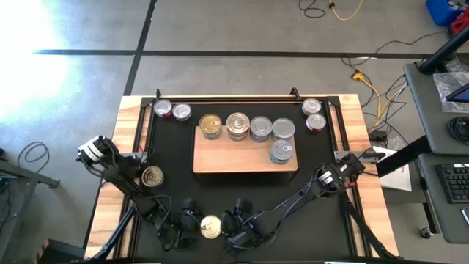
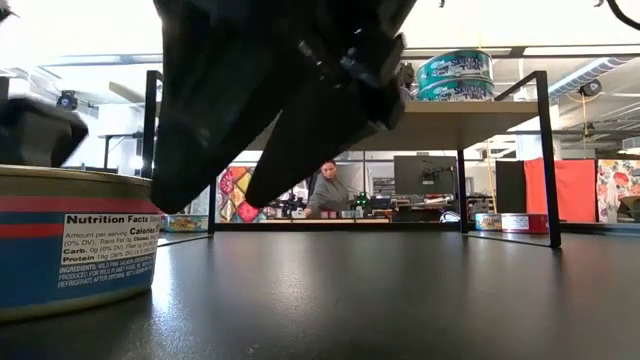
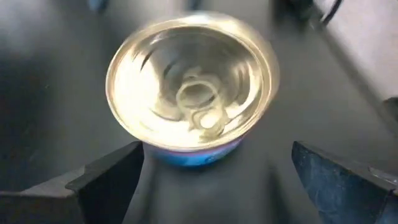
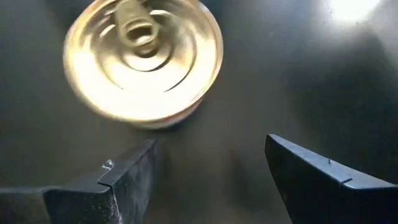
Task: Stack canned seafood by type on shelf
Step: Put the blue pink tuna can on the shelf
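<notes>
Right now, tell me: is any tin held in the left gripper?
No. The left gripper stands open, its fingers apart from the gold-lidded tin on the black mat.

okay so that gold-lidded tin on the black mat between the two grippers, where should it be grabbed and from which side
Grip the gold-lidded tin across its short round side wall, coming straight down from above. It stands upright on the black mat, pull-tab lid up, with bare mat around it. The left gripper is open beside it and looks best placed; the right gripper is open too.
</notes>
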